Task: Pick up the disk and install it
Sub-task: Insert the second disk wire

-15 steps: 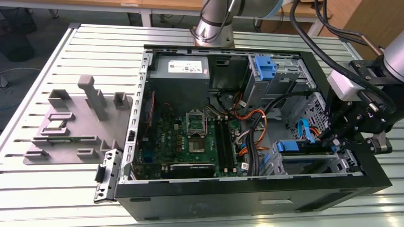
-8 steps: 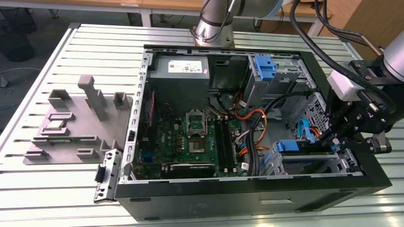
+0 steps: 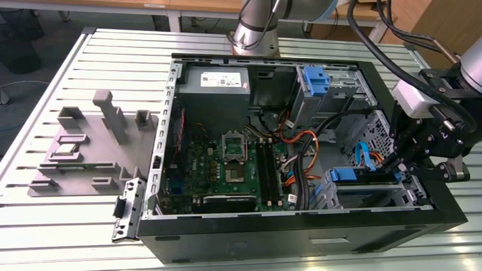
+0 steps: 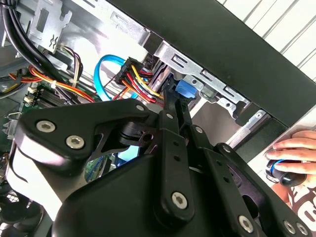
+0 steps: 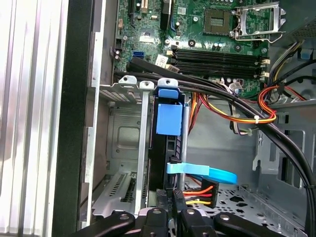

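gripper [image 3: 397, 167]: lower right of the exterior view, fingers pressed on the disk [image 5: 167, 148]
disk: on edge inside the drive cage [image 5: 126, 148] of the computer case [image 3: 301, 240]

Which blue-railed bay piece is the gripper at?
The gripper is at the disk by the case's front corner; the other blue bracket sits beside the power supply.

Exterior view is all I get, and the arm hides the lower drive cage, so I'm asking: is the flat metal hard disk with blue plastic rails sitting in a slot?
Observer: Yes. In the first wrist view the disk stands edge-on in a slot of the grey metal cage.
Operator: Any cable on it?
Observer: A flat light-blue cable reaches the disk's edge, just ahead of the tool.
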`<state>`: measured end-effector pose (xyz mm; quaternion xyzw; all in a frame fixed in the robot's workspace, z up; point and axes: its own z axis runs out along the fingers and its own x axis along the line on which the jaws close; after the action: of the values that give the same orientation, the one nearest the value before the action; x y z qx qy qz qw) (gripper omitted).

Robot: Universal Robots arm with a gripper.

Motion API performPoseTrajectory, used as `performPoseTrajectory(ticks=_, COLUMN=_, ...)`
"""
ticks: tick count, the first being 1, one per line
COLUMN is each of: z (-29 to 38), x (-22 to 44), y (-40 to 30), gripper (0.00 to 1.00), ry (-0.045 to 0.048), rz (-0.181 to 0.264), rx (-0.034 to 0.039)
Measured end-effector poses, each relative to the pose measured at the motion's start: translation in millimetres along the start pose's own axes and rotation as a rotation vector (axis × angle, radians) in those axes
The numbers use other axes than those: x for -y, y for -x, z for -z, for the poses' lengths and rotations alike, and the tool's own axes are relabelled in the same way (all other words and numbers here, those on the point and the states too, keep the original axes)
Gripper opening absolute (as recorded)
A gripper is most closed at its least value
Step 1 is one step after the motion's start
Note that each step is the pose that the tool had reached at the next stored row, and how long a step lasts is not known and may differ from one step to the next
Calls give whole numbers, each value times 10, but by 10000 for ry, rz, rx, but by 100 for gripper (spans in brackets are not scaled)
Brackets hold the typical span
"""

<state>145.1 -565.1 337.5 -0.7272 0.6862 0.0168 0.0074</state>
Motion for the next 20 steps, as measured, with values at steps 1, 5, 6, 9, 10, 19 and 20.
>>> performPoseTrajectory(ticks=1, z=1, x=0, y=0, gripper=17, ry=0, rz=0, rx=2)
performPoseTrajectory(ticks=5, z=4, x=0, y=0, gripper=17, ry=0, rz=0, rx=-1)
performPoseTrajectory(ticks=6, z=5, x=0, y=2, gripper=17, ry=0, rz=1, rx=-2)
performPoseTrajectory(ticks=9, z=4, x=-1, y=19, gripper=17, ry=0, rz=0, rx=-3)
performPoseTrajectory(ticks=10, z=3, x=-1, y=29, gripper=17, ry=0, rz=0, rx=-1)
performPoseTrajectory(ticks=19, z=-1, x=-37, y=56, gripper=17, ry=-1, rz=-13, rx=-1)
performPoseTrajectory(ticks=20, z=-1, x=-48, y=57, gripper=17, ry=-1, rz=-16, rx=0)
